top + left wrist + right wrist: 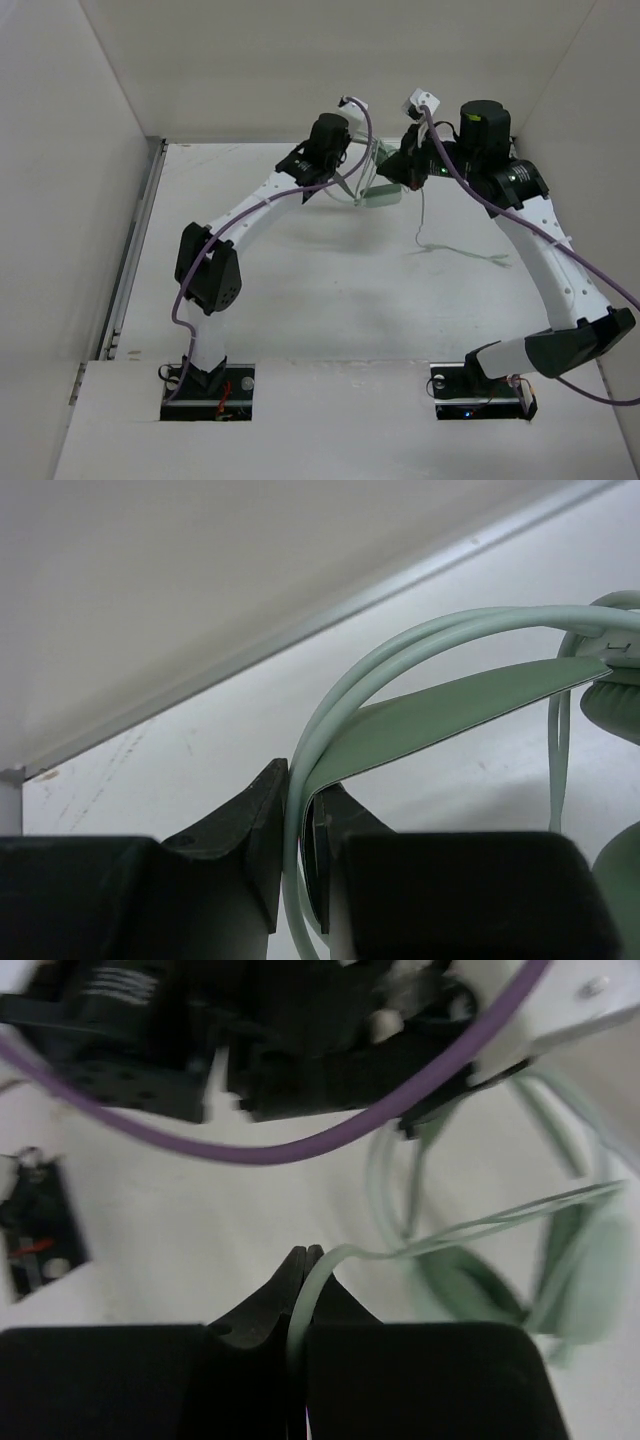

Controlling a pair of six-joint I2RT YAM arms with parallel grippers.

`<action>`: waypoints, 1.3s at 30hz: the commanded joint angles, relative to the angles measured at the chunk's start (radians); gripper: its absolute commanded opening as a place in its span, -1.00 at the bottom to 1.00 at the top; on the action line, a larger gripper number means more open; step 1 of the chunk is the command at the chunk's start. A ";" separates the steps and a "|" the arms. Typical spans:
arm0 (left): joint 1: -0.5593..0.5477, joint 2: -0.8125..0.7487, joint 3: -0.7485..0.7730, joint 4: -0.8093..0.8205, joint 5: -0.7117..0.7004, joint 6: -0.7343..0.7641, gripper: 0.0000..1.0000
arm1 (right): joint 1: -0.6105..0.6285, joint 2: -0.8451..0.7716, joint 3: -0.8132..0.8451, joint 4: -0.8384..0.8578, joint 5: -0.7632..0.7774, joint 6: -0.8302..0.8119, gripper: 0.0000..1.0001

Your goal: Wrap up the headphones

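Two grips | left end effector (298, 798): headphones' headband (450, 715) | right end effector (305, 1256): cable (375, 1253), apparently

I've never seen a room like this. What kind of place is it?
Probably a robot test booth: a left arm and a right arm bolted to a white table, plain white walls around it, and headphones to practise on.

The headphones (450, 715) are pale mint, with a darker sage inner strip. Their cord (470, 253) is paler, almost white. The left gripper (297, 790) and right gripper (303, 1260) are black. The arms (250, 210) are white with black joints and carry purple cables (270, 200). The table (320, 300) is white with faint grey scuffs.
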 commanded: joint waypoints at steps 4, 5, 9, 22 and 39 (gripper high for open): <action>-0.064 -0.200 -0.053 -0.007 0.115 -0.055 -0.96 | -0.026 0.005 0.070 0.066 0.450 -0.314 -0.98; -0.071 -0.213 -0.060 -0.011 0.128 -0.061 -0.96 | -0.041 0.008 0.061 0.100 0.491 -0.350 -0.98; -0.092 -0.257 -0.074 -0.042 0.192 -0.090 -0.96 | -0.104 0.013 0.024 0.221 0.576 -0.446 -0.97; -0.118 -0.369 -0.090 -0.111 0.430 -0.171 -0.96 | -0.208 0.092 -0.147 0.551 0.666 -0.664 -0.93; -0.071 -0.297 0.301 -0.120 0.704 -0.473 -0.96 | -0.288 0.141 -0.224 0.533 -0.013 0.160 -0.63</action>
